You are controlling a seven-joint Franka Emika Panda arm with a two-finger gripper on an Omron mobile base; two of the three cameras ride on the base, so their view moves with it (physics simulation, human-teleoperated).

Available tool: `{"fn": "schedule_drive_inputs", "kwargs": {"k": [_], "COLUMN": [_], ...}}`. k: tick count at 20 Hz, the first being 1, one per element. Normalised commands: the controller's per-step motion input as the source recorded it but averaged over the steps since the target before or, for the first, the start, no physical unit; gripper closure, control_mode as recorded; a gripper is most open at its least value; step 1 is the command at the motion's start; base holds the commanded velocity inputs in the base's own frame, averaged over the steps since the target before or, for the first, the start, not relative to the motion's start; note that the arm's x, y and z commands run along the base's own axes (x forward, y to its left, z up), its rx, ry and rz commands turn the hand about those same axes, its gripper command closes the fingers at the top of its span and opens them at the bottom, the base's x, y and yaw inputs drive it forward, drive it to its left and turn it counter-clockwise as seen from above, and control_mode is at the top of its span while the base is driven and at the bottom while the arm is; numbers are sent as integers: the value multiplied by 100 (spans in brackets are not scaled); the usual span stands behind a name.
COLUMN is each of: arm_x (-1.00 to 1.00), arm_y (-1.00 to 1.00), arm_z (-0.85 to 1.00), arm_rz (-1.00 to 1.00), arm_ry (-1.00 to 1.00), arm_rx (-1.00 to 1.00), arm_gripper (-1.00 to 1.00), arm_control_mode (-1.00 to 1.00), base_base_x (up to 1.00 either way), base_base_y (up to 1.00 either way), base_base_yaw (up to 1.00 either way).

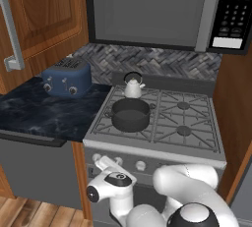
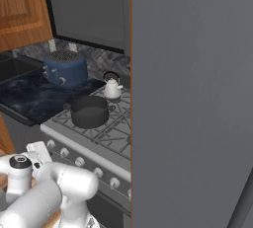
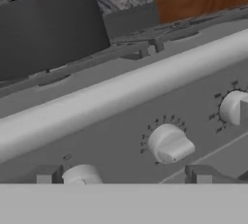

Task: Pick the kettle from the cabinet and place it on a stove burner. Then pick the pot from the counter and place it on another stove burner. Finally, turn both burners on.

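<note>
Kettle [image 1: 132,86] and pot [image 1: 130,114] sit on the stove's left burners, kettle at the back, pot at the front; gripper [image 1: 106,163] hangs below the front edge. From the right, grey steel range [image 2: 106,148]. Hand view: jaws released, a ridged round knob [image 3: 169,144] ahead, stiff, probably best pinched across its raised bar.

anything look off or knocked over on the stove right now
Nothing stands out. The kettle sits upright on the rear left burner and the pot sits level on the front left one, apart from each other. No spill or damage shows.
</note>
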Motion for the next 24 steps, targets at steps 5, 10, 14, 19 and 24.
{"fn": "schedule_drive_inputs", "kwargs": {"k": [5, 10, 14, 19, 24], "arm_x": [2, 10, 10, 14, 16], "arm_y": [7, 2, 0, 0, 0], "arm_z": [-18, -13, -12, -16, -14], "arm_rz": [0, 0, 0, 0, 0], "arm_ry": [-7, -6, -6, -5, -5], "arm_rx": [-4, -1, 0, 0, 0], "arm_gripper": [-100, -100, -100, -100, -100], "arm_control_mode": [-100, -100, -100, -100, -100], "base_base_x": [0, 0, 0, 0, 0], "base_base_y": [0, 0, 0, 0, 0], "base_base_yaw": [0, 0, 0, 0, 0]}}
